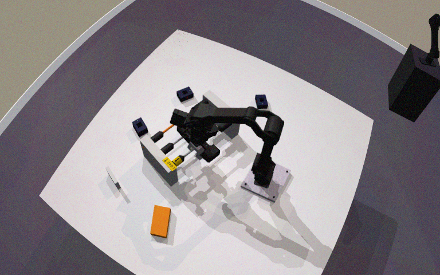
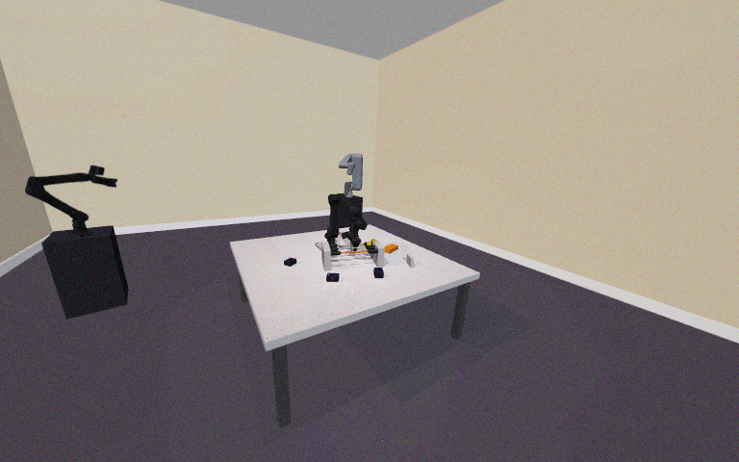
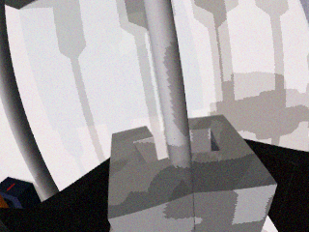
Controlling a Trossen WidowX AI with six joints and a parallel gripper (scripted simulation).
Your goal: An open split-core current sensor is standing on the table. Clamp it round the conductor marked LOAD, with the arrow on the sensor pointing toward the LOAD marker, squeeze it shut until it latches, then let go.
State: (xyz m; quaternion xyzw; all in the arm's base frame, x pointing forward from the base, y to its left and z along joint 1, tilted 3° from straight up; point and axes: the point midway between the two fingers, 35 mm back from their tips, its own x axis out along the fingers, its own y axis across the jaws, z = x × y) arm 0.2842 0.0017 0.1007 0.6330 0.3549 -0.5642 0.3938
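Note:
The grey split-core sensor sits on the LOAD conductor, which runs into the opening between its two halves. A thin seam shows on the sensor's near face in the wrist view; whether it is latched cannot be told. My gripper is shut on the sensor, with a black finger at each side. In the top view the arm hides most of the fingers. The yellow LOAD label lies on the end block beside a yellow sleeve with an arrow. The sensor's own arrow is not visible.
Two other conductors, one orange and one grey, run alongside between the end blocks. Navy blocks stand around the rack. An orange block and a thin upright plate stand beyond the LOAD end.

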